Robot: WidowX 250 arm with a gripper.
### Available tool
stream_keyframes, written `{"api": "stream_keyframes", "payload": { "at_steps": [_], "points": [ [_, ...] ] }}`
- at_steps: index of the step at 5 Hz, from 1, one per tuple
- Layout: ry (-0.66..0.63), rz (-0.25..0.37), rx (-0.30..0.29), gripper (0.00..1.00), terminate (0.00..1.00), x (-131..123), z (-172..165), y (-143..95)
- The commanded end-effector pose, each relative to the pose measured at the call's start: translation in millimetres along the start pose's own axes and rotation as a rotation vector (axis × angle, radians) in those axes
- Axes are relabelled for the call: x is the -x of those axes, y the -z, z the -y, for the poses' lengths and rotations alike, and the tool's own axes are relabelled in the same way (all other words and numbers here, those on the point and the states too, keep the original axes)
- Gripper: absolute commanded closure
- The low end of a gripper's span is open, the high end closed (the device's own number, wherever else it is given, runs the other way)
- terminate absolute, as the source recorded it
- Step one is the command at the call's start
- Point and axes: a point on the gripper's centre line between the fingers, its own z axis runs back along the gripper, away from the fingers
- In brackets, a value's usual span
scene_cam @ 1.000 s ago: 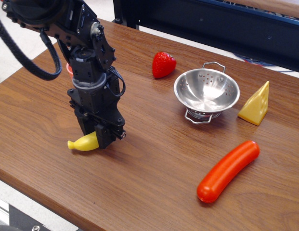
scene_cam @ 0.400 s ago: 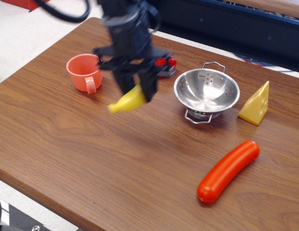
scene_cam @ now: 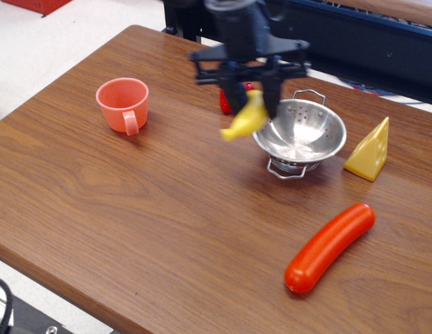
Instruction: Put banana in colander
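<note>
The gripper (scene_cam: 251, 89) is clenched on the banana (scene_cam: 245, 118), held in the air at the colander's (scene_cam: 300, 132) left rim; its long axis slants, tip pointing down-left. Bare table (scene_cam: 167, 209) lies left.

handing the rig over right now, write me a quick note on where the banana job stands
Tool: shut on the banana, held in the air, tilted, tip pointing down and left.
Banana: at the left rim of the colander, not over the bowl's middle and not inside.
Colander: upright on the table, nothing in it, with the strawberry behind the tool and the cheese wedge to its right.
Done: banana gripped and lifted off the table.
Left: carry it a little further right over the bowl, lower, open the tool, pull away.
</note>
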Motion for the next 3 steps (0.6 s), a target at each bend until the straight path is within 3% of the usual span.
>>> {"api": "stream_keyframes", "payload": {
  "at_steps": [1,2,3],
  "points": [
    [0.000,0.212,0.077,1.00,0.00,-39,27,-26],
    [-0.023,0.230,0.009,1.00,0.00,-49,32,-10],
    [-0.041,0.230,-0.004,0.00,0.00,-52,29,-9]
  ]
}}
